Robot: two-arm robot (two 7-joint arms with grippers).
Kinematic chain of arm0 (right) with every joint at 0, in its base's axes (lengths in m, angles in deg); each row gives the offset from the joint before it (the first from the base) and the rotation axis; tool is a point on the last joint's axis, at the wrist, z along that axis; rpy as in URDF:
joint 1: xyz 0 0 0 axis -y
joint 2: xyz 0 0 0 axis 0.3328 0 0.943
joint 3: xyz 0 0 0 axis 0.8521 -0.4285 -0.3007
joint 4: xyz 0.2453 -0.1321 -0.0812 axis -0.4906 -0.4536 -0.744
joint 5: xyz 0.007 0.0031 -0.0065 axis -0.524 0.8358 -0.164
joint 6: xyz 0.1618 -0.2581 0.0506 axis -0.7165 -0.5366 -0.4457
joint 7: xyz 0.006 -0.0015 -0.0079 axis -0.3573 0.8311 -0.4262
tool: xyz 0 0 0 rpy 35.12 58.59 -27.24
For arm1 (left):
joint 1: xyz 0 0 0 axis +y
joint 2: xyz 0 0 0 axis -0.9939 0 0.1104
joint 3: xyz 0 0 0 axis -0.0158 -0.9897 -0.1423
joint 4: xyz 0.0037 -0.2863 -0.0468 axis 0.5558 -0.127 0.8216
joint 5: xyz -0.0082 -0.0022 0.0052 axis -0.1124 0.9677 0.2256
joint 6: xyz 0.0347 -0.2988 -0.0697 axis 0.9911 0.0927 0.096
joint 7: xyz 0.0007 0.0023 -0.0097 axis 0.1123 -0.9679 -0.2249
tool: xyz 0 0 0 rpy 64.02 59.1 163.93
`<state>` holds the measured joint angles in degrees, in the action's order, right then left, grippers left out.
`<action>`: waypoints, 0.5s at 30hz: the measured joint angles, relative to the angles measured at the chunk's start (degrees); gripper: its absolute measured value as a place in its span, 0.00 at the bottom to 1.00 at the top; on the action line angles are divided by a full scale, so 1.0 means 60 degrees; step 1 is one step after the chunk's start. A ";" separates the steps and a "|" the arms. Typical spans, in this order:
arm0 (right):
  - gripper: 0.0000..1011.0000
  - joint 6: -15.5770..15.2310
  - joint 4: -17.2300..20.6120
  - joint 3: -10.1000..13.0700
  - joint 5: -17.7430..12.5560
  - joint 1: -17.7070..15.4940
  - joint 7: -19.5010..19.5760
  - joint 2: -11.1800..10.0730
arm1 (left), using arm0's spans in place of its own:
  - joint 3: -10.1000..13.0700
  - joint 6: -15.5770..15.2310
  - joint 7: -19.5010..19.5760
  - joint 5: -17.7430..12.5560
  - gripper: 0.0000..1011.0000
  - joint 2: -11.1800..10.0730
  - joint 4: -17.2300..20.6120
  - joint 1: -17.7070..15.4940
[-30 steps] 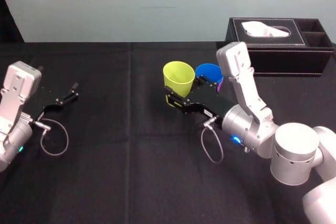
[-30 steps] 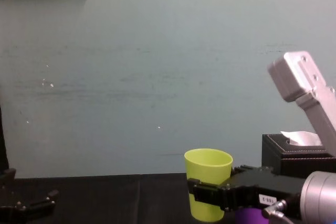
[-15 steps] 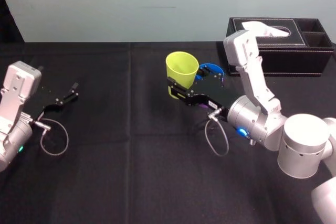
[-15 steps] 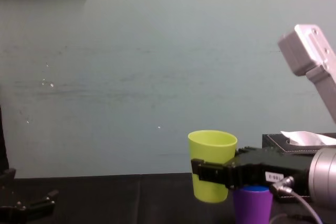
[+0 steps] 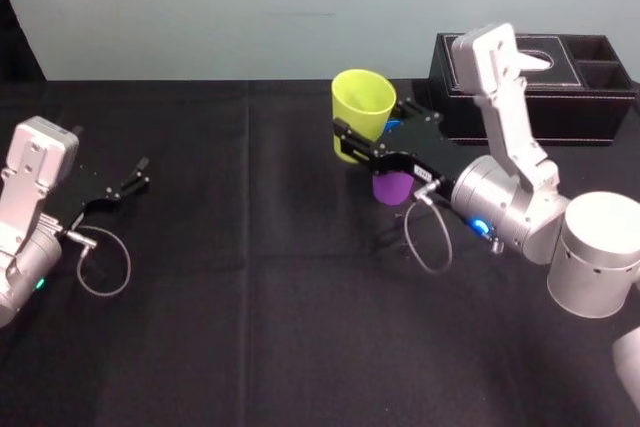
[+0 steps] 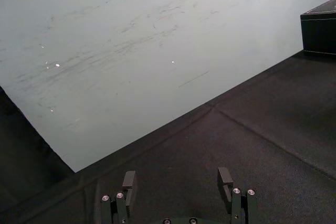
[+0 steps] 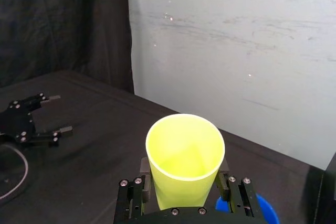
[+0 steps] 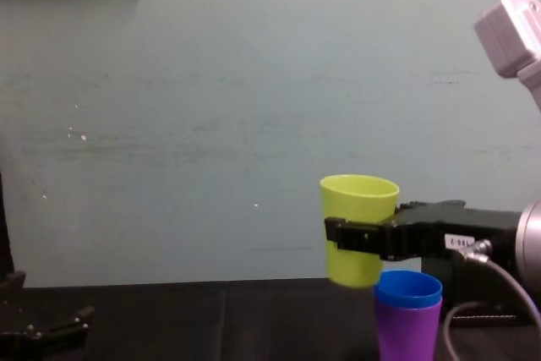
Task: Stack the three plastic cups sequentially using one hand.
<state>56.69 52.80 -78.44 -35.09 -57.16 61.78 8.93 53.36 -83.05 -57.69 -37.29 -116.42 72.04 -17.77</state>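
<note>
Cup point(image 5: 362, 99) in right tool point(image 5: 370, 137), upright, mouth up

The head view looks down from above onto the black table point(image 5: 250, 297), with the wall along the top of the frame. The chest view sits low, about level with the tabletop, and faces the wall point(image 8: 211, 124) squarely; the table is a thin strip at the bottom. Both show the yellow-green cup point(image 5: 362, 107) right of centre. The left wrist view looks from just behind the left gripper point(image 6: 177, 174), across the table to the wall. The right wrist view sits close behind the cup and catches the left gripper far off.
</note>
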 joint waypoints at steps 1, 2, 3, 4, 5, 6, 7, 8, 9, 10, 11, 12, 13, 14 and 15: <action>0.72 -0.0011 -0.0014 0.0012 -0.0015 0.0034 0.0007 -0.0006 | 0.0000 0.0000 0.0000 0.0000 1.00 0.0000 0.0000 0.0000; 0.72 -0.0020 -0.0037 0.0021 -0.0028 0.0063 0.0017 -0.0011 | 0.0000 0.0000 0.0000 -0.0001 1.00 0.0000 0.0000 0.0000; 0.72 -0.0042 -0.0088 0.0033 -0.0046 0.0120 0.0046 -0.0021 | 0.0000 0.0000 0.0000 0.0000 1.00 0.0000 0.0000 0.0000; 0.72 -0.0051 -0.0125 0.0039 -0.0054 0.0159 0.0055 -0.0027 | 0.0000 0.0000 0.0000 0.0000 1.00 0.0000 0.0000 -0.0001; 0.72 -0.0060 -0.0158 0.0043 -0.0062 0.0193 0.0060 -0.0033 | 0.0000 0.0000 -0.0001 0.0000 1.00 0.0000 0.0000 -0.0001; 0.72 -0.0080 -0.0227 0.0046 -0.0072 0.0255 0.0071 -0.0045 | 0.0000 0.0000 0.0000 -0.0001 1.00 0.0000 0.0000 0.0000; 0.72 -0.0092 -0.0259 0.0050 -0.0079 0.0285 0.0073 -0.0051 | 0.0000 0.0000 0.0000 -0.0001 1.00 0.0000 0.0000 0.0000; 0.72 -0.0106 -0.0293 0.0057 -0.0088 0.0318 0.0075 -0.0058 | 0.0000 0.0000 0.0000 -0.0001 1.00 0.0000 0.0000 -0.0001; 0.72 -0.0129 -0.0343 0.0062 -0.0107 0.0364 0.0077 -0.0068 | 0.0000 0.0000 0.0000 0.0000 1.00 0.0000 0.0000 0.0000; 0.72 -0.0134 -0.0362 0.0062 -0.0112 0.0380 0.0079 -0.0073 | 0.0000 0.0000 0.0000 0.0000 1.00 0.0000 0.0000 0.0000; 0.72 -0.0139 -0.0391 0.0062 -0.0117 0.0405 0.0082 -0.0080 | 0.0000 0.0000 0.0000 0.0000 1.00 0.0000 0.0000 0.0000; 0.72 -0.0139 -0.0410 0.0062 -0.0120 0.0420 0.0084 -0.0085 | 0.0000 0.0000 -0.0001 0.0000 1.00 0.0000 0.0000 -0.0001; 0.72 -0.0140 -0.0457 0.0061 -0.0128 0.0453 0.0092 -0.0096 | 0.0000 0.0000 0.0000 0.0000 1.00 0.0000 0.0000 0.0000; 0.72 -0.0140 -0.0482 0.0060 -0.0131 0.0468 0.0098 -0.0101 | 0.0000 0.0000 0.0000 0.0000 1.00 0.0000 0.0000 0.0000; 0.72 -0.0139 -0.0529 0.0058 -0.0133 0.0499 0.0110 -0.0111 | 0.0000 0.0000 0.0000 -0.0001 1.00 0.0000 0.0000 0.0000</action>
<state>55.86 49.63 -78.09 -35.89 -54.16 62.43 8.26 53.35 -83.05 -57.69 -37.29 -116.42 72.04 -17.77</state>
